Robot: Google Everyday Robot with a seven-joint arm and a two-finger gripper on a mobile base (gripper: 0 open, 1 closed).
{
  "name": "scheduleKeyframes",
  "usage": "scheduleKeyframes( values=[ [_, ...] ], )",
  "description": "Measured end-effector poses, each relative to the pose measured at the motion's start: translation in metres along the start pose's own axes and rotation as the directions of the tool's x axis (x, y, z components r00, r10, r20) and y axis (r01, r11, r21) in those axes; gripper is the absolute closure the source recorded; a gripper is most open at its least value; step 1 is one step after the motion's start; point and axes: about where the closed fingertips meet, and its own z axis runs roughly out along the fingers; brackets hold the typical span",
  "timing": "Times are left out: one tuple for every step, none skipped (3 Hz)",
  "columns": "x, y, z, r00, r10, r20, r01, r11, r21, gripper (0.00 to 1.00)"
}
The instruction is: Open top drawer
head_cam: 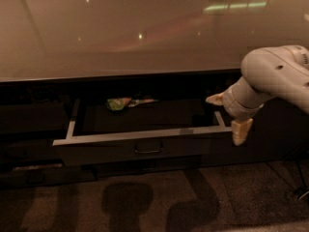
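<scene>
**While the top drawer stands pulled out: end effector at its right corner**

Under the glossy counter [120, 37], the top drawer [106, 151] juts out toward 6 o'clock, with its pale left rail [72, 124] exposed. A green packet [118, 103] lies inside at the back, about 11 o'clock from the centre pull [148, 150]. The end effector [228, 115] sits at the drawer's 3 o'clock end. Its fingers are spread, one [215, 99] over the interior and the other [241, 131] just outside the front's right edge. I can't tell whether they touch it. The white arm [275, 74] enters from 3 o'clock.
</scene>
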Motion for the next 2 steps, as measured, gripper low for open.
scheduleKeyframes(
  values=[
    [-0.0025,-0.0023,-0.0177,1.0,-0.007,-0.015,0.007,0.9998,0.019,0.0],
    [-0.0011,-0.0022,-0.0179,1.0,-0.021,-0.013,0.021,0.9995,0.022,0.19]
  ],
)
